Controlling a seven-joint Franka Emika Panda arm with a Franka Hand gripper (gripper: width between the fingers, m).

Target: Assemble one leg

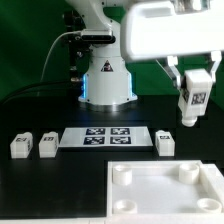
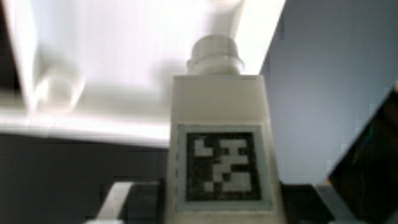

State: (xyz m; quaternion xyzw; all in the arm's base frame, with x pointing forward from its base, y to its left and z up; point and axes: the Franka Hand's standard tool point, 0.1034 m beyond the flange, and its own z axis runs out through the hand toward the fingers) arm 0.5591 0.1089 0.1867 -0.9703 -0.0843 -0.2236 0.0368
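Our tool (image 1: 194,84) is clamped on a leg (image 1: 191,108), high off the counter (image 1: 50,190). Clearance, we judge — for reaching a socket in the tray (image 1: 160,197).

Exterior view: fairly sharp; black worktop (image 1: 40,190) dim, white arm housing (image 1: 170,30) above the tool (image 1: 193,86) overexposed. Wrist view: soft focus in the background; the tag (image 2: 222,165) on the leg (image 2: 222,100) in the tool is fairly sharp, and glare beyond it bleaches the background.
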